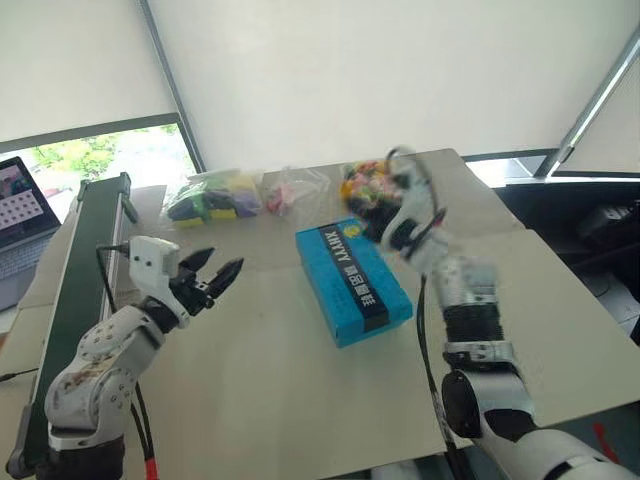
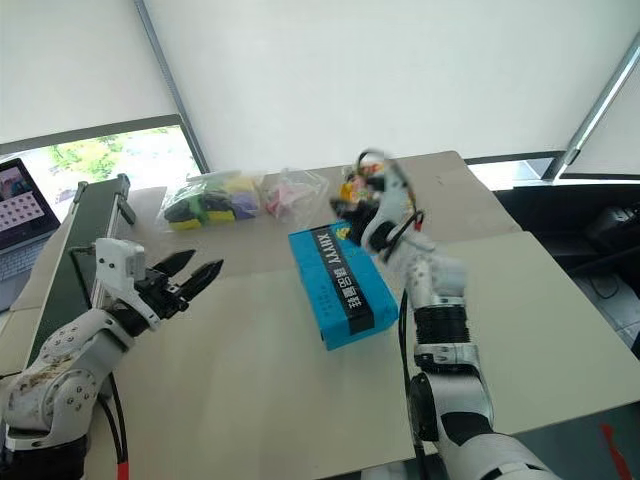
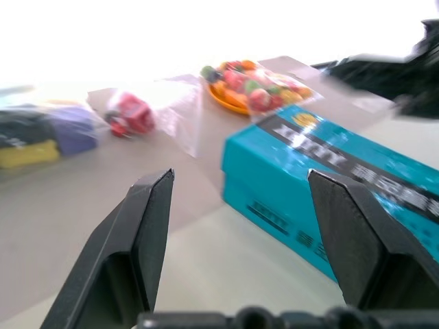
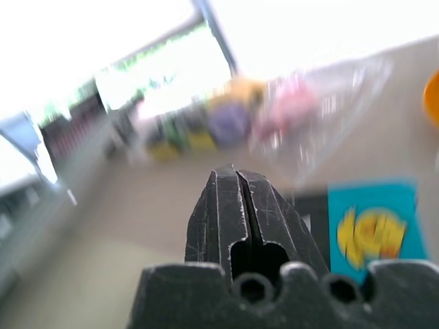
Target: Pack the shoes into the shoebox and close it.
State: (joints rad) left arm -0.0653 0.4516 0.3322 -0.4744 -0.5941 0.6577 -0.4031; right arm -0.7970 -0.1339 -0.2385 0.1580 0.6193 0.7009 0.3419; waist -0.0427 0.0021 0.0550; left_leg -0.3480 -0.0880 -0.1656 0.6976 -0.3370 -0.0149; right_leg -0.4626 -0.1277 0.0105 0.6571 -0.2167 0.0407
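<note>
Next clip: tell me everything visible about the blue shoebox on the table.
The shoebox is a bright blue rectangular box, cardboard by its look, with a black stripe carrying white lettering along its lid and a yellow mark near the far end. The lid is shut and it lies flat on the beige table, set at a diagonal. Nothing grips it: the left end effector stands open off to its side, and the shut right end effector is above its far end. Clear bags lie beyond it.

shoebox [image 1: 352, 282] mid-table [image 1: 260, 400] | bags [image 1: 215, 197] behind it | laptop [image 1: 22, 205] apparently far left
</note>
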